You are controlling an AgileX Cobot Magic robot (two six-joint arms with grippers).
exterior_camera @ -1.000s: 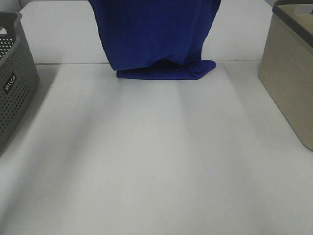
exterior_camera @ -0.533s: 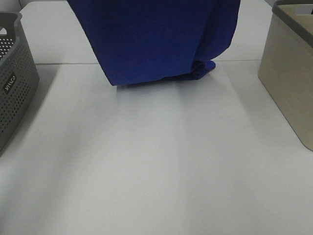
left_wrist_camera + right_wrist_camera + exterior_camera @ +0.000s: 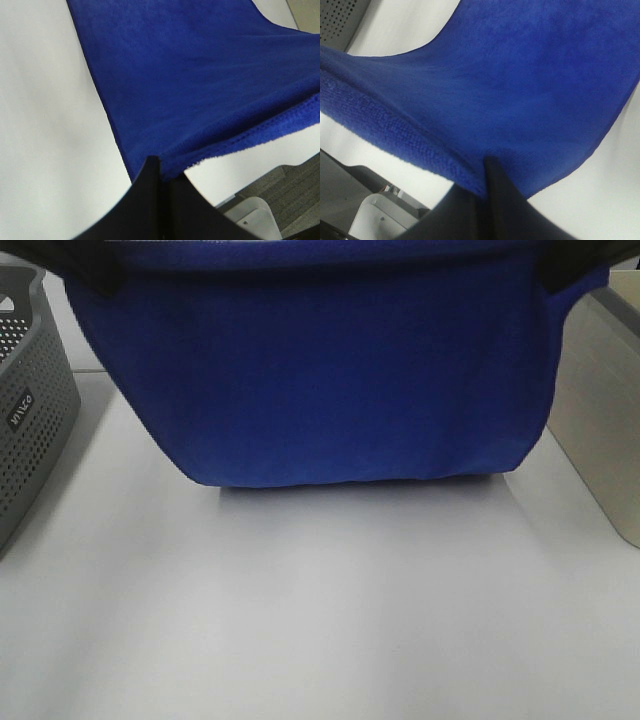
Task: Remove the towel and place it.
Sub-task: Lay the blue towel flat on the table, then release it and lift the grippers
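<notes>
My left gripper (image 3: 159,172) and right gripper (image 3: 485,172), each clamped on a corner of the towel (image 3: 320,380), have just spread it wide and nearer, so I judge it ready to lay on the table (image 3: 320,620).

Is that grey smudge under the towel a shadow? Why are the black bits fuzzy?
Exterior high view: yes, the towel casts a soft shadow on the table. Left wrist view: the left gripper is close to the lens, so blurred. Right wrist view: same for the right gripper.
</notes>
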